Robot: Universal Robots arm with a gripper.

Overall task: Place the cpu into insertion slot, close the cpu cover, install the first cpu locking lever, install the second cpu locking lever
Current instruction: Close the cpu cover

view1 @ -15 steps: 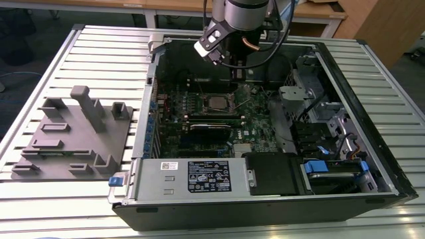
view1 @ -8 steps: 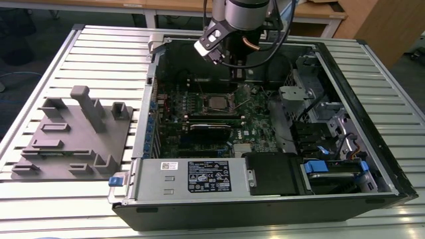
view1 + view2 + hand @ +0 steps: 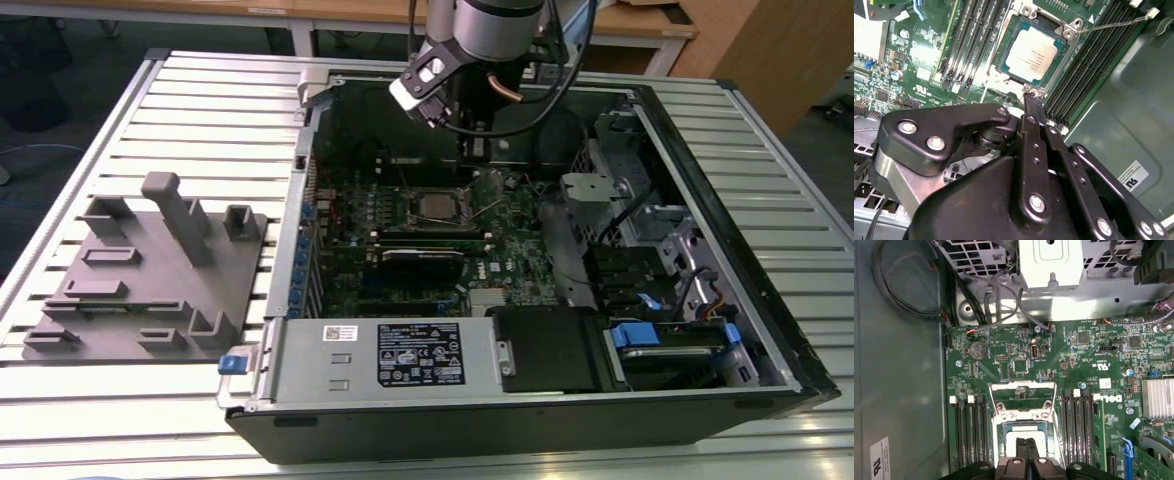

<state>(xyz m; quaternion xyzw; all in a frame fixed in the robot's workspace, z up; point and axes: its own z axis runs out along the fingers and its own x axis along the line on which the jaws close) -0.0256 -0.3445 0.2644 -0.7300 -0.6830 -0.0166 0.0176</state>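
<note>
The cpu [image 3: 1034, 52], a flat square chip with a pale metal top, lies in the insertion slot [image 3: 1004, 62] on the green motherboard. In the exterior view the slot [image 3: 438, 203] is in the middle of the open case. The cpu cover [image 3: 1023, 399], a silver frame with a cut-out centre, stands swung open beyond the slot. A thin wire locking lever [image 3: 1114, 22] sticks out free beside the slot. My gripper [image 3: 1031, 97] is shut with nothing in it, its tips just off the slot's edge; the same shut gripper [image 3: 1026, 442] partly hides the slot. In the exterior view the gripper [image 3: 470, 150] hangs above the board.
Black memory slots [image 3: 969, 430] flank the socket on both sides. A long black expansion card [image 3: 424, 255] lies in front of it, then the power supply [image 3: 400, 355]. A drive cage [image 3: 641, 220] fills the exterior view's right. A grey fixture block [image 3: 147, 270] sits outside the case.
</note>
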